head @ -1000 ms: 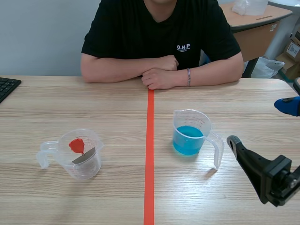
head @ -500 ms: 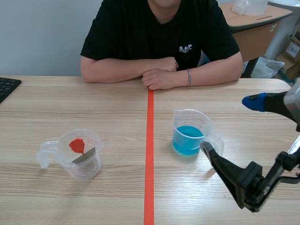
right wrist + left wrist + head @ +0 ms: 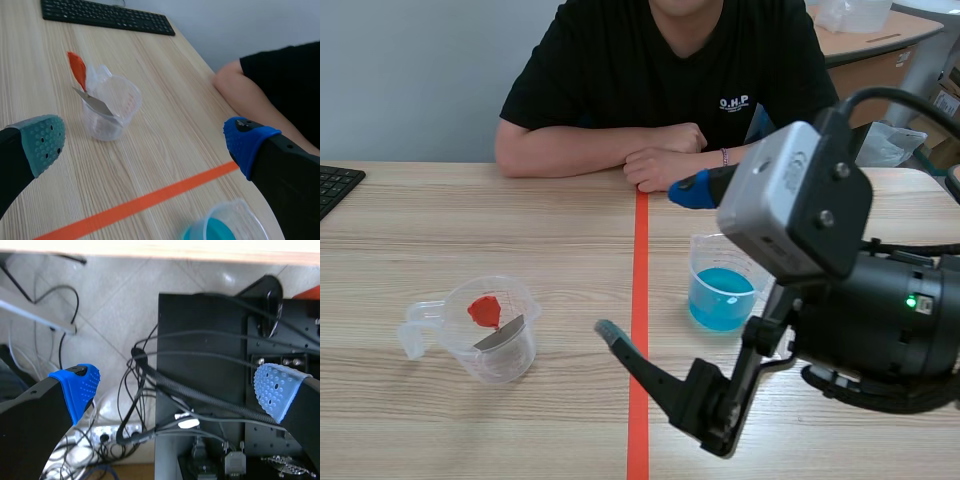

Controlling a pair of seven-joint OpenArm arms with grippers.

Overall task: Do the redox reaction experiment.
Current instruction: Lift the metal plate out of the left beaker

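Pale wooden table (image 3: 470,210), orange-red tape line down the middle. A person in a black T-shirt (image 3: 670,70) sits across it, arms folded on the far edge.

My right gripper (image 3: 653,260) hangs over the middle of the table, spread wide and holding nothing, one pad on each side of the tape line. My left gripper (image 3: 176,387) is down off the table over floor cables and a black box, also wide apart and empty.

Clear plastic measuring cup of blue liquid (image 3: 725,285) stands right of the tape, partly behind my right arm, its handle hidden. Clear plastic measuring cup without liquid (image 3: 490,330) stands well apart on the left, ahead of my right gripper in the wrist view.

A thin grey metal strip (image 3: 500,333) leans in it, and an orange-red tab (image 3: 483,310) sticks above the rim.

Judgement: the strip looks stiff, light and slick, so pinch the raised tab end. The cups look thin and squeezable, and the blue one would slosh, so take it by the handle.
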